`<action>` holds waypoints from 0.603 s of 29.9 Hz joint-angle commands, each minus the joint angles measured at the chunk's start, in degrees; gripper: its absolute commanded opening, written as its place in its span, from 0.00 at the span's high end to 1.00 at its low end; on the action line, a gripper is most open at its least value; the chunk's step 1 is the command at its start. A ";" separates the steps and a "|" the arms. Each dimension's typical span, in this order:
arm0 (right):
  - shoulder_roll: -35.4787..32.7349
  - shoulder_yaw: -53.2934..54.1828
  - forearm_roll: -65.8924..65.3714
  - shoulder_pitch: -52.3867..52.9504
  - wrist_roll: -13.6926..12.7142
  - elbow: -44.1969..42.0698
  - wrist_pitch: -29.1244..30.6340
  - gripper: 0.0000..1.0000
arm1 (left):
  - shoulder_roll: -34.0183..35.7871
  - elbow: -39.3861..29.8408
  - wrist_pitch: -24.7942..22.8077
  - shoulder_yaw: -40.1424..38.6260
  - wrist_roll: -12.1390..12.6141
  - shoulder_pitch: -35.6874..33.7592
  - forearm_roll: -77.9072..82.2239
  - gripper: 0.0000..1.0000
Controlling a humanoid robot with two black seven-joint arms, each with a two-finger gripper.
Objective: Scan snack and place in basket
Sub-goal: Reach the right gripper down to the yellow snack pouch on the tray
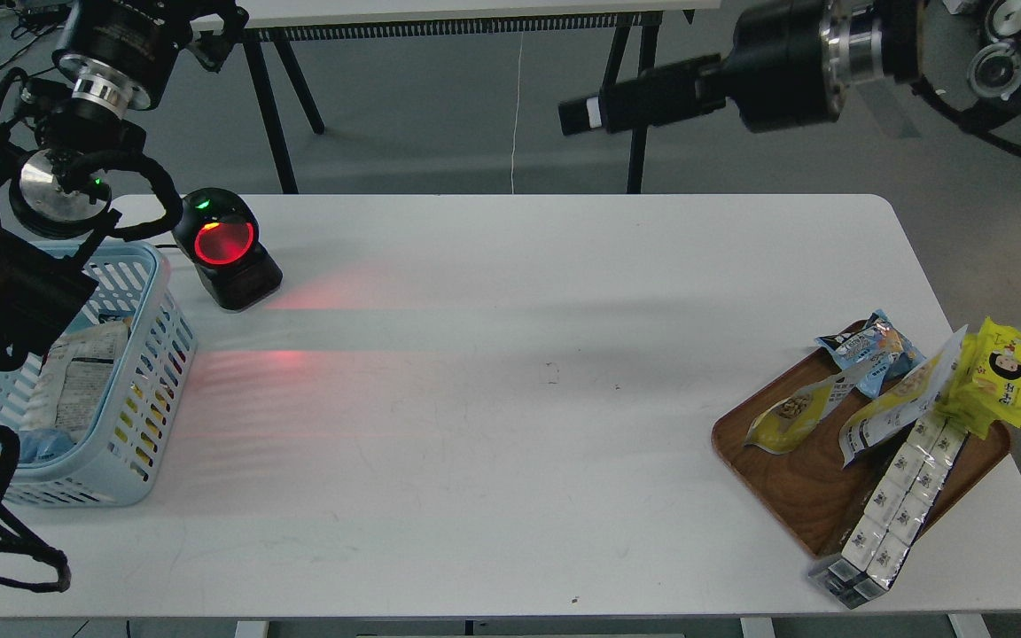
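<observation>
White table's mostly bare; right gripper [583,115], jaws unreadable, should drop onto the snack [792,414] on the tray [794,496], pinching its top edge.

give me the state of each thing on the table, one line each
scanner: on, window glowing red
basket: upright, holding packets
wooden tray: flat on the table, loaded with snacks
snack: lying on the tray, not gripped
bright yellow pack: standing at the tray's far edge
row of white boxes: lying, overhanging the tray's near edge
</observation>
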 commanded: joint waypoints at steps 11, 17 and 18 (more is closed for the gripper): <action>-0.44 -15.78 -33.48 3.69 0.10 12.24 -3.46 0.07 | 0.68 -0.01 0.00 0.00 0.02 -0.18 0.00 0.00; -3.34 -22.45 -45.87 3.52 0.10 12.94 -7.32 0.10 | 1.73 0.08 0.00 0.00 -0.06 -0.18 0.00 0.00; -3.69 -24.12 -47.63 3.17 0.10 12.77 -8.46 0.11 | 2.00 0.08 0.00 0.00 -0.07 -0.18 0.00 0.00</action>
